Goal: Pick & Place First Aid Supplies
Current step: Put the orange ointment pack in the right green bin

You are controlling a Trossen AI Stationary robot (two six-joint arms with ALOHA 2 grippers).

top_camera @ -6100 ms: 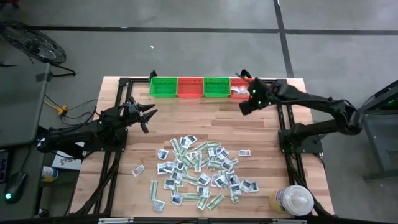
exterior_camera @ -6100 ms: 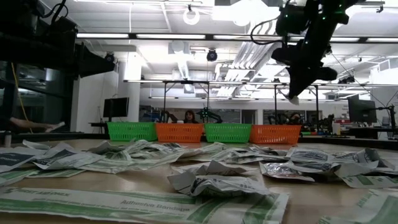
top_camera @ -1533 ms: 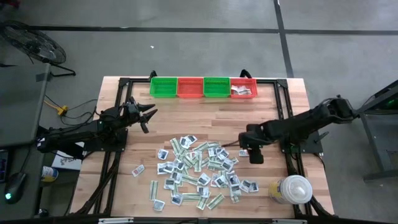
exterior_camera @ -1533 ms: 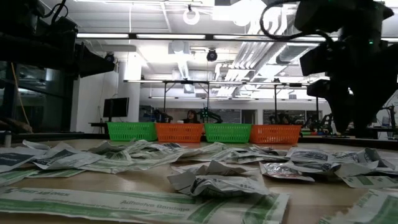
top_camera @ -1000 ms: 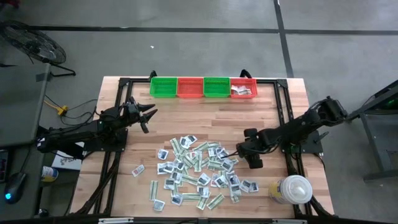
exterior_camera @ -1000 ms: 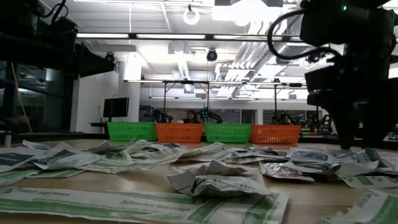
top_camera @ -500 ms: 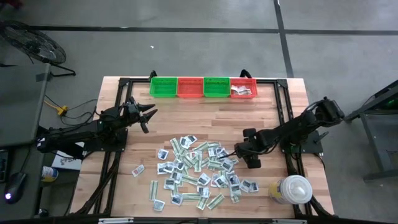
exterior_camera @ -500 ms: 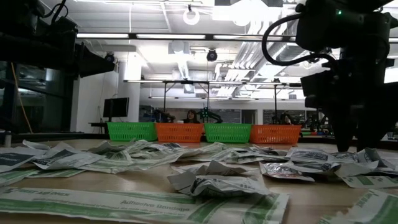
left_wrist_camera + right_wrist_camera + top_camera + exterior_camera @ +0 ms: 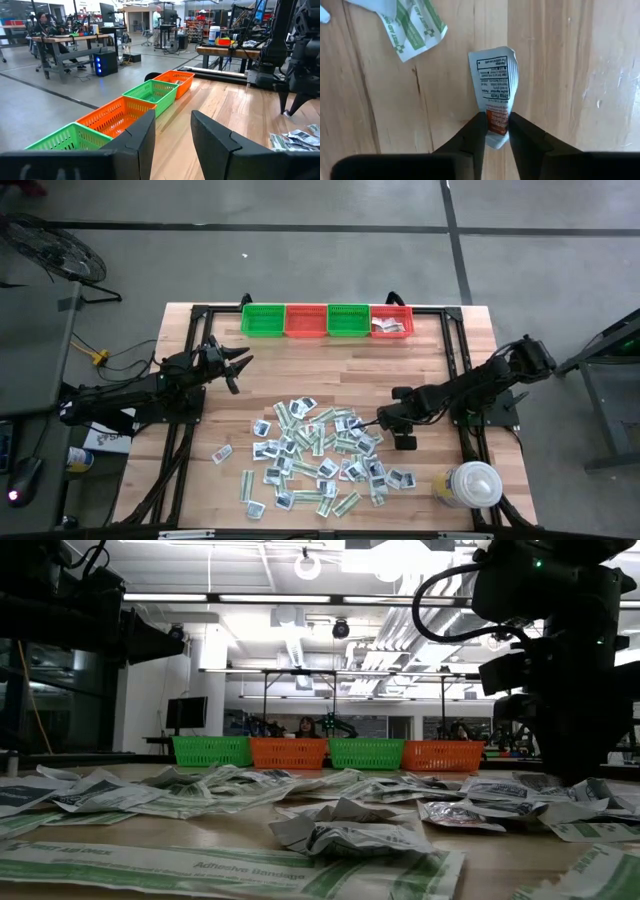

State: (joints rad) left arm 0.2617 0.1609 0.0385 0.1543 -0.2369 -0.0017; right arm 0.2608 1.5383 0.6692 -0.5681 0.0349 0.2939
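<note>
The right gripper [image 9: 494, 134] is mid-pick, jaws clenched on a white packet [image 9: 496, 90] at the right edge of the pile [image 9: 320, 452] on the desk [image 9: 300, 370]; next it must lift cleanly and carry it to one of four baskets [image 9: 327, 320] at the far edge. The left gripper [image 9: 238, 366] waits left, jaws released. Packets number several dozen.

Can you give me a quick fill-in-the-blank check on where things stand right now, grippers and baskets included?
1. The right gripper has its fingers closed on a white ____ lying on the wood.
2. Four baskets stand in a row; only the ____ one at the right end holds packets.
3. The left gripper waits with its jaws ____, holding nothing.
4. The white lidded container stands near the table's ____ side.

Missing words: packet; orange; open; right
</note>
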